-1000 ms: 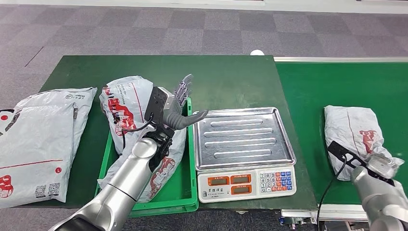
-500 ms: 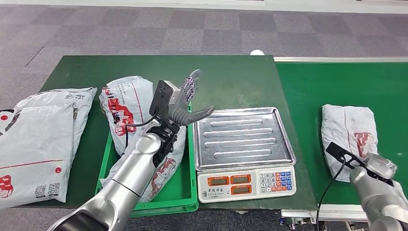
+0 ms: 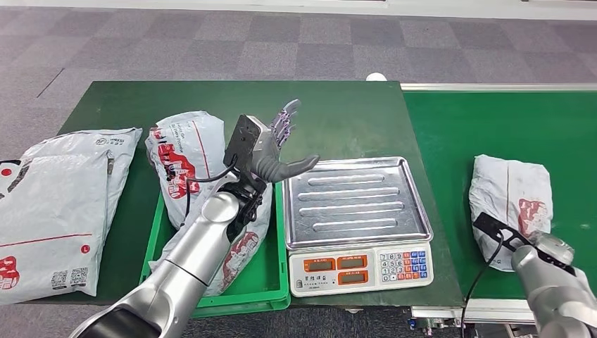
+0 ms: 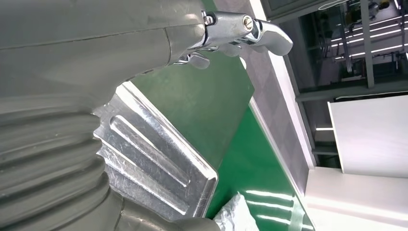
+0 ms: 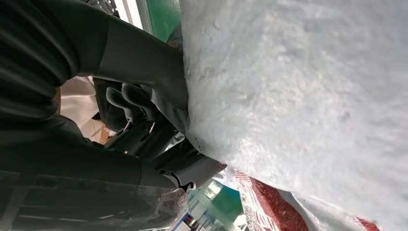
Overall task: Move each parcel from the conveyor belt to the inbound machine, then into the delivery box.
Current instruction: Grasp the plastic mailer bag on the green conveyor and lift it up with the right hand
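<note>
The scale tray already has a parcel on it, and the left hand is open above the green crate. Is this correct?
Not quite. In the head view the scale tray is bare; the parcel lies on the conveyor belt at the right hand. The left hand is indeed open above the green crate.

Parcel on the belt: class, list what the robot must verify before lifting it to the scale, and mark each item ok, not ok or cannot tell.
1. Parcel lies on the belt within the right arm's reach: ok.
2. Right robot hand has its fingers against the parcel: ok.
3. Grip is firm enough to lift: cannot tell.
4. Scale tray is bare: ok.
5. Left robot hand hovers open at the tray's edge, possibly in the way: not ok.
6. Green bin already holds a parcel; room for another: cannot tell.
</note>
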Robot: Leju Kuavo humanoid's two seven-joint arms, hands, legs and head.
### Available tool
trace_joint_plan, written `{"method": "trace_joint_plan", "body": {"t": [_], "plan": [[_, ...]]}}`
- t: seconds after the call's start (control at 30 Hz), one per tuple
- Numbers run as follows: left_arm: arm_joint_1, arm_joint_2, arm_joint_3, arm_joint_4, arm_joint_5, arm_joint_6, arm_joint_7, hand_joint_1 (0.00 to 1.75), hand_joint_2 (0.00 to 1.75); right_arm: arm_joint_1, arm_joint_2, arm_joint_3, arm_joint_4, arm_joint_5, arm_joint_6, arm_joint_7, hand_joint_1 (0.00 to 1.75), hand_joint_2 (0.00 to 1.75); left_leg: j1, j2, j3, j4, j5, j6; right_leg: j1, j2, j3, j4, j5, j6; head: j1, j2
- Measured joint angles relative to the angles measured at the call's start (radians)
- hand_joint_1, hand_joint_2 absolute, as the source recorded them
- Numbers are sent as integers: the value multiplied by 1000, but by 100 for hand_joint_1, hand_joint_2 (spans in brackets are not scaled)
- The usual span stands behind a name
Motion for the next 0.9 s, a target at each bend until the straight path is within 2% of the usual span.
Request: {"method": "trace_joint_plan", "body": {"t": [0.37,0.43,0.57,0.7,0.8,0.9], "plan": [[3,0,0,-11,-5,0,2,0,175,-2,11,-13,0,5,-8,0,175,175,0,0,0,0,0,0,0,0,0,0,0,0,0,0],[4,0,0,-11,-6,4,2,0,175,-2,14,-13,-1,9,-53,-6,175,175,0,0,0,0,0,0,0,0,0,0,0,0,0,0],[17,1,1,-26,-16,18,4,0,175,-2,35,-16,-37,25,-257,-51,175,175,0,0,-1,0,0,0,0,0,0,1,0,0,0,0],[27,7,4,-38,-31,26,5,0,175,30,70,-17,-195,-29,-387,-170,175,175,0,0,0,0,0,0,0,-1,0,1,0,0,0,0],[31,16,6,-40,-33,32,-4,0,175,89,88,-5,-377,-154,-427,-261,175,175,0,-4,-1,0,1,0,0,-4,0,1,0,0,0,0],[41,27,7,-46,-36,40,-15,0,175,132,91,23,-526,-268,-451,-308,175,175,0,-3,-2,0,1,0,0,-3,-1,1,0,0,0,0]]}}
